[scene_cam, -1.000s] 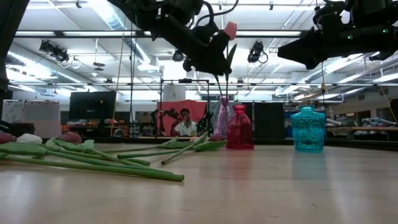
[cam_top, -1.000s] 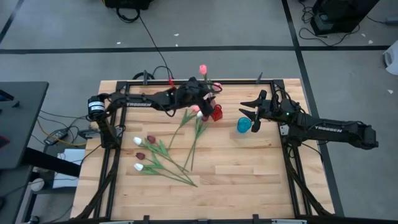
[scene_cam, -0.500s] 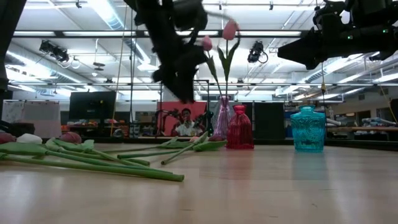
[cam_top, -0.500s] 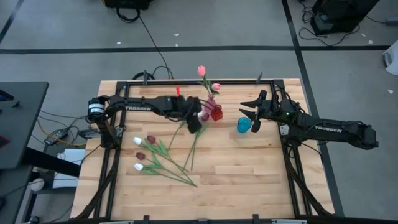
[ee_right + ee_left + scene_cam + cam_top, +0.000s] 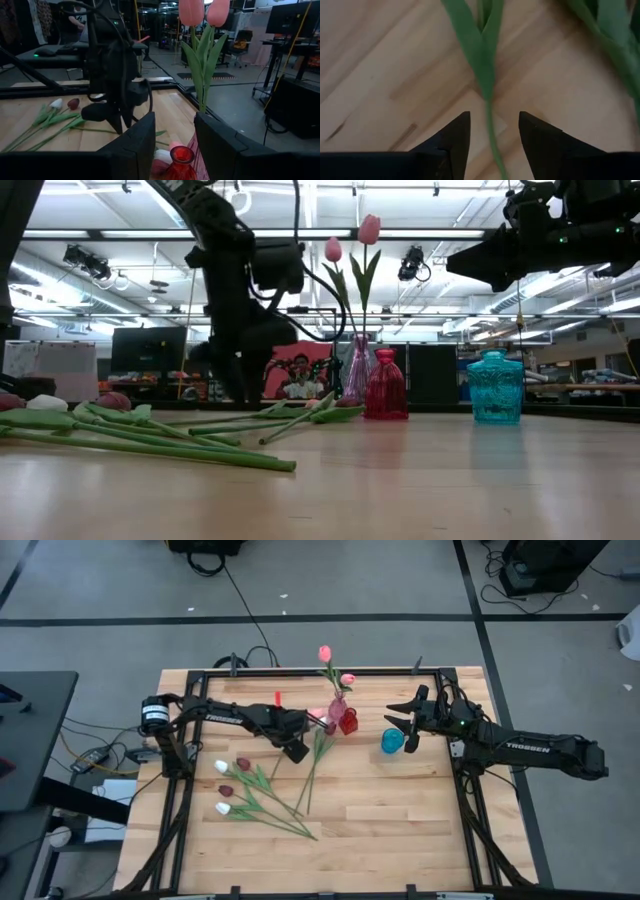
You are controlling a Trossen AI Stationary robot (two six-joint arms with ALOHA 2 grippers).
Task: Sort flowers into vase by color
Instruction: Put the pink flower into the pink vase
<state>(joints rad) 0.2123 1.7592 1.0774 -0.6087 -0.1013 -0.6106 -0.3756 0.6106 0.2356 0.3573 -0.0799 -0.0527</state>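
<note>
Left gripper (image 5: 490, 131) jaws open astride a thin, light, bendy tulip stem (image 5: 492, 131) on the desk (image 5: 380, 85): pinch mid-stem, below the leaves; right gripper (image 5: 172, 131) jaws open, empty.

You have a light wooden tabletop (image 5: 400, 830) inside a black frame. On it stand three small vases near the far edge: a pink vase (image 5: 337, 708), a red vase (image 5: 348, 721) touching it, and a teal vase (image 5: 391, 741) apart. Loose flowers (image 5: 255, 792) lie flat toward your left side.
</note>
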